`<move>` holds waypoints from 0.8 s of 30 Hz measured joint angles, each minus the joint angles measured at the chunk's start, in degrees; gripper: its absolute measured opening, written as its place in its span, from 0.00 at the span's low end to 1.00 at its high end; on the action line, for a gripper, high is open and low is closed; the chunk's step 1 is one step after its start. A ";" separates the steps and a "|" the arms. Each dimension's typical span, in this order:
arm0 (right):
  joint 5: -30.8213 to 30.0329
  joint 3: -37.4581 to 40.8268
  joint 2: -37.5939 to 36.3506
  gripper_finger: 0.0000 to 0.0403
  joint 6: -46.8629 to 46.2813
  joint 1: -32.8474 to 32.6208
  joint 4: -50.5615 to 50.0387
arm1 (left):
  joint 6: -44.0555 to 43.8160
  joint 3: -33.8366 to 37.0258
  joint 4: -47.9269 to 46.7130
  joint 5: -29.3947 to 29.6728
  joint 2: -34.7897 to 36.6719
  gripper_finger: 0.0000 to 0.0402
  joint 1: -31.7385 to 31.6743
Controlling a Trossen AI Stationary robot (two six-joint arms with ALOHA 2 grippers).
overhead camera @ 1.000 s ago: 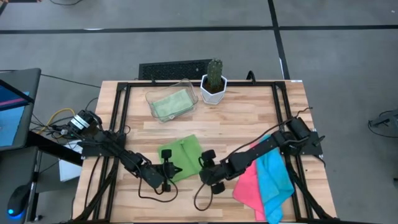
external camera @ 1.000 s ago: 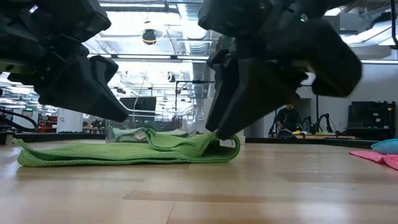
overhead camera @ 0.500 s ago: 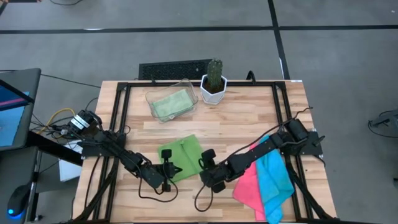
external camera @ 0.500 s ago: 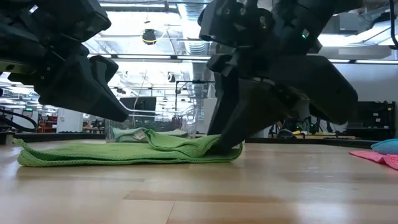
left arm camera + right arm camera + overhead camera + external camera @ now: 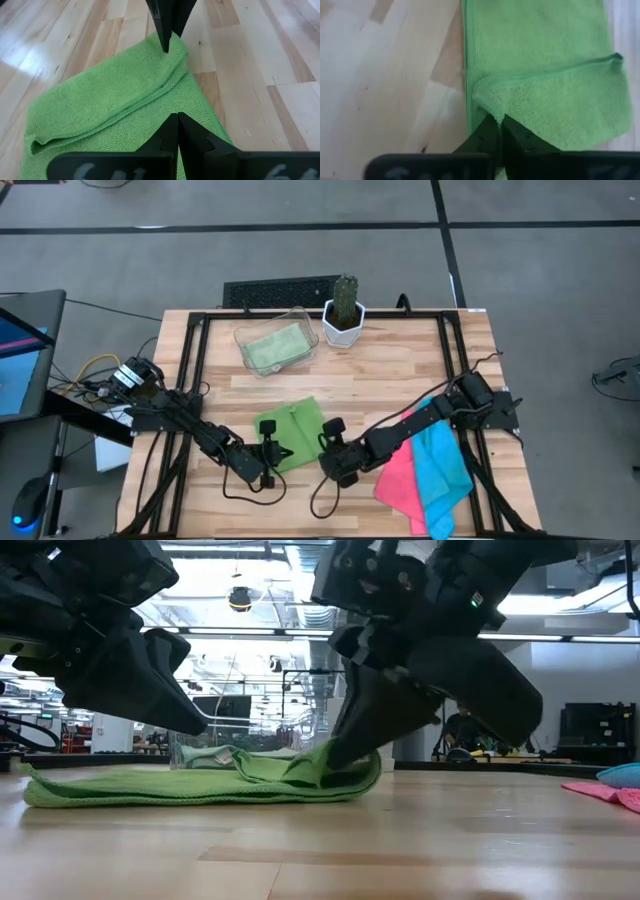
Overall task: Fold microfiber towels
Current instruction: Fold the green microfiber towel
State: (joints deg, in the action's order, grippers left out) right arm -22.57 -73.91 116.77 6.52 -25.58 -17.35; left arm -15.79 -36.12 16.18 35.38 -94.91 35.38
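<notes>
A: Where's the work at?

B: Bright green microfiber towel lies on the front-middle of the wooden slat table, already doubled w/ one layer over another. It sits between both arms, prob. so each can reach an opposite edge.

A: Right gripper?

B: Right gripper is down at the towel's near corner, fingers pressed almost together, pinching a small peak of the green cloth. In the low view that corner is lifted off the wood in a little hump under the gripper. Likely taking the corner to carry it across for the next fold.

A: And the left?

B: Left gripper has fingers pressed together w/ nothing seen between them, tips over the towel's other edge. It's not pressing the cloth, just above it. Looks placed to steady that side while the other arm pulls.

A: Other towels?

B: Hot pink towel and cyan blue towel lie overlapped at the front right, partly under the right arm, unfolded, waiting. A pale green towel sits folded in the clear plastic tray at the back, just beside a small cactus in a white pot.
</notes>
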 joint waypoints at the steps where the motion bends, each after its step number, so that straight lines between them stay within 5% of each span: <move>1: 0.01 -0.45 0.00 0.05 0.05 0.00 -0.14 | 0.00 0.00 0.00 0.00 0.00 0.00 0.00; 9: 0.45 -3.76 -0.09 0.11 -1.96 1.47 0.96 | -0.04 0.00 0.35 0.00 0.00 0.00 0.00; 16: 9.71 -3.78 -0.09 0.12 -3.63 3.63 1.53 | -1.46 0.00 0.42 -0.51 0.00 0.00 0.00; 24: 11.69 -3.78 -0.09 0.13 -1.85 3.50 1.58 | -2.05 -0.08 5.68 -1.18 -2.85 0.00 0.21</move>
State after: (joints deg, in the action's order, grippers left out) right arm -10.87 -77.69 116.68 4.67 -22.09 -15.77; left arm -17.84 -36.20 21.87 34.20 -97.76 35.59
